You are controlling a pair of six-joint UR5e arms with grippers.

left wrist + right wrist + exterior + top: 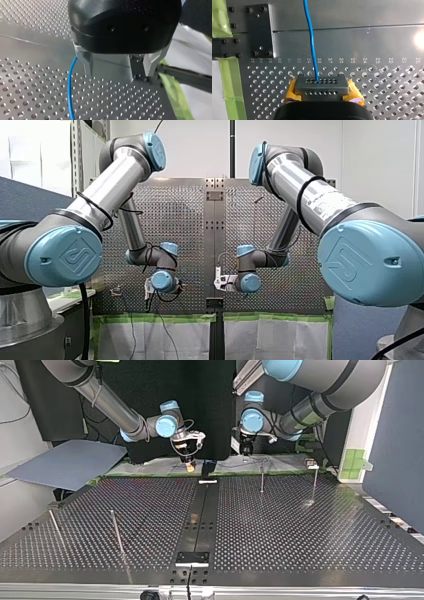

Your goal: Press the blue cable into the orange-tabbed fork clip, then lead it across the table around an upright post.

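Perforated table (300,530), blue cable (312,45) over it, upright posts (261,479), green tape (222,20) edging.

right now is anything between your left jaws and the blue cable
Nothing visible does. My left arm's jaws stand open, and the blue cable runs over the perforated table just beside one finger, outside the gap between them.

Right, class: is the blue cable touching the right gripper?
Touching. The right wrist view shows the blue cable running straight into the right gripper, whose jaws are closed on it.
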